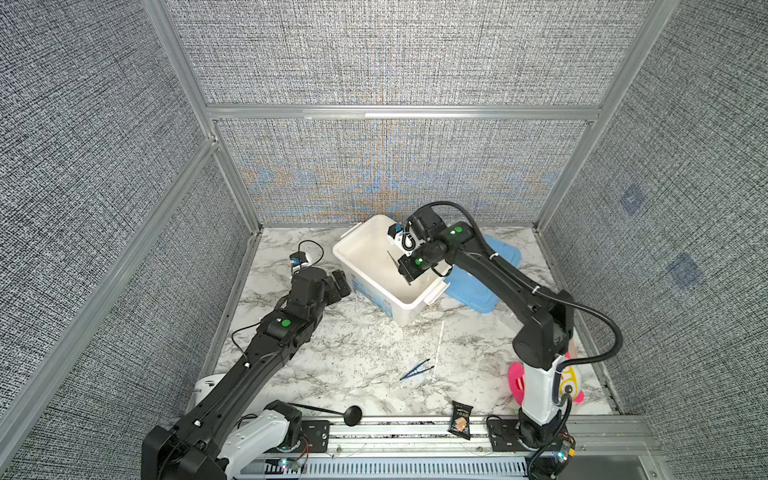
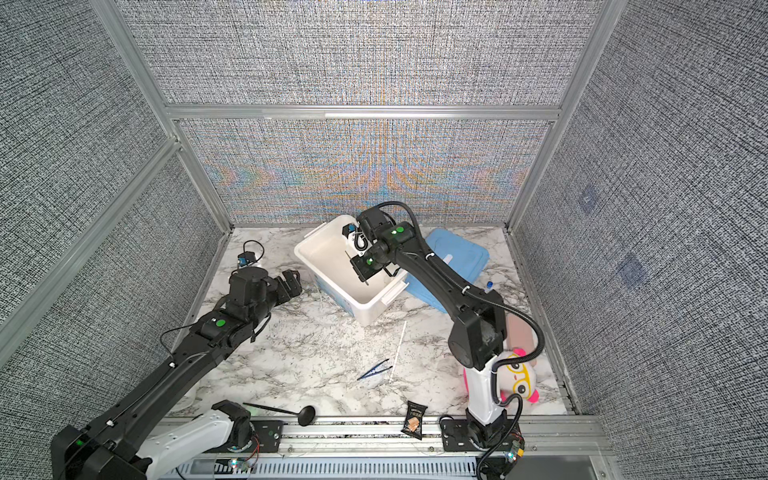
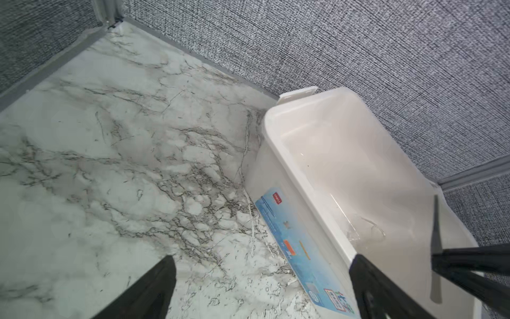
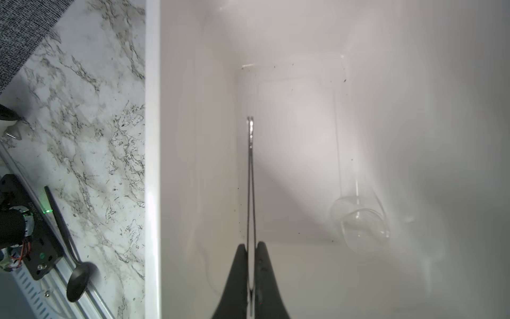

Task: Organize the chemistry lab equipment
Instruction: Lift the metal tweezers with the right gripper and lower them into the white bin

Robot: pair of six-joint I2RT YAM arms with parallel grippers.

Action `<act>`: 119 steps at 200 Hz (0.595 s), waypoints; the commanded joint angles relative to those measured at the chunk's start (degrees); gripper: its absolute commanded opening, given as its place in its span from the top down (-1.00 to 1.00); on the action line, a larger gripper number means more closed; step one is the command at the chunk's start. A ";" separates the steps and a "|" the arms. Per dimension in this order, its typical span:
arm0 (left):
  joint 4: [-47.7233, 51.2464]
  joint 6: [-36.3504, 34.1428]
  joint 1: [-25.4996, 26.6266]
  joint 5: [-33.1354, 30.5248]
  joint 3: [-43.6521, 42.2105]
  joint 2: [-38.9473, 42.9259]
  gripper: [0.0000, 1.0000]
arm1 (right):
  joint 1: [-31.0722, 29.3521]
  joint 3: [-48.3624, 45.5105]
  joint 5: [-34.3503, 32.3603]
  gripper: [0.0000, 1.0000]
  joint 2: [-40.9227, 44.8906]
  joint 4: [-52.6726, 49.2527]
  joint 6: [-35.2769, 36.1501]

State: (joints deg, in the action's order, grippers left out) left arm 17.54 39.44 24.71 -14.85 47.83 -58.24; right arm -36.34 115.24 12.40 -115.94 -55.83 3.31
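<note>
Your right pincer (image 4: 251, 245) is clamped on the silver tweezers (image 4: 250, 165), both fingers pressed flat against the thin metal arms. It hangs inside the mouth of the white bin (image 4: 151, 138), and the tweezers run from the fingers down toward the bin floor. You cannot tell from the wrist view whether the far end touches that floor. In both top views the same pincer (image 1: 405, 272) sits over the bin (image 1: 338, 249), with the tweezers (image 1: 392, 259) sticking out to either side of it.

A clear glass vessel (image 4: 358, 221) lies on its side on the bin floor, apart from the tweezers.

Your left pincer (image 3: 262, 256) stands wide open and holds nothing. It hovers just outside the bin's labelled wall, with both fingers outside the bin rim (image 3: 305, 183).

The blue lid (image 1: 478, 286) lies against the bin's far side, under your right arm. A small blue cap (image 2: 489, 284) shows just beyond that lid, away from the bin.

Nearer you than the bin, the white stick (image 1: 438, 349) lies on the marble table (image 1: 332, 353), and the blue tweezers (image 1: 415, 369) lie just beside its near end.

Farther from the bin still, the pink plush (image 1: 519, 382) rests at your right arm's base. The black packet (image 1: 460, 419) and a black spoon (image 1: 353, 413) lie by the front rail.
</note>
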 commanded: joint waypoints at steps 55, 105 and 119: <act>3.33 0.55 -3.42 5.44 -0.33 2.04 -0.98 | -0.27 12.41 0.37 1.00 -14.81 -10.87 1.26; 3.39 1.60 -3.61 5.93 -1.44 2.44 -0.98 | -0.38 15.65 1.64 1.00 -20.71 -12.63 0.50; 4.16 1.98 -3.66 5.97 -0.99 2.56 -0.98 | -0.62 15.79 1.14 1.00 -21.44 -12.32 0.20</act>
State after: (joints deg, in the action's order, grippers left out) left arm 21.21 40.60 21.21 -9.23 46.35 -55.83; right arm -36.71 130.41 13.67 -136.53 -66.70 4.14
